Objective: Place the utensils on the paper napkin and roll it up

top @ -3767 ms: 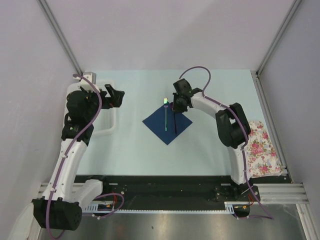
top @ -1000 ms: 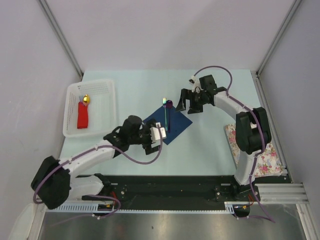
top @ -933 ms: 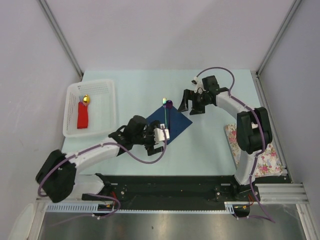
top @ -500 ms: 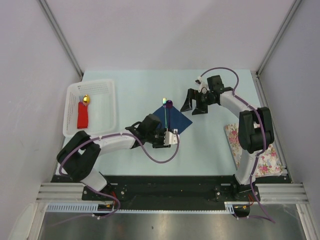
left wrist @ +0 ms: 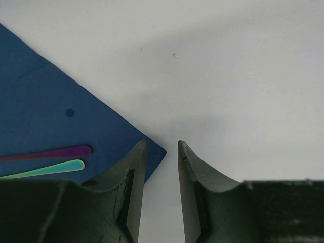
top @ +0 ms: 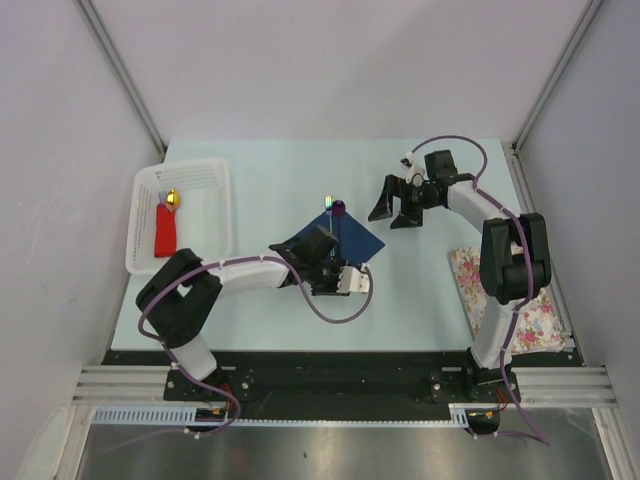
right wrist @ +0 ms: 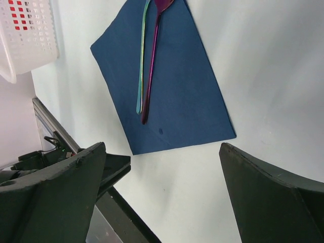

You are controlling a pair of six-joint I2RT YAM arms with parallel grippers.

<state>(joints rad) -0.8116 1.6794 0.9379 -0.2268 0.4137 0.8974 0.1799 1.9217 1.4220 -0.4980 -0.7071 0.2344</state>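
- Navy-blue paper napkin lies flat as a diamond at mid-table. The utensils, one green and one purple, rest side by side on it along the diagonal, their far ends passing beyond the far corner.
- Left gripper sits low at the napkin's near corner. Its jaws stand narrow with a slim gap between them, and the corner tip reaches just into that gap beside one finger. The paper is not caught yet.
- Right gripper hovers off the napkin's right side, apart from it, jaws spread wide and holding nothing.
- Step in hand, as judged: placing looks complete, and the near corner is being taken to start the wrap.
- To do it well:
  - Pinch paper only, close to the tip, without grinding it into the table.
  - Lift slightly and fold the corner over the utensils' near ends, which would pocket them before a sideways roll.
  - Move slowly, since so thin a sheet will likely drag or crease and slim cutlery may slide off.
  - The free right gripper could steady the far ends.
- Surroundings: a white basket at the left holds a red flat object and a gold spoon's head. A floral cloth lies at the right edge.
- Writing: no brand, label or lettering is legible in any view.
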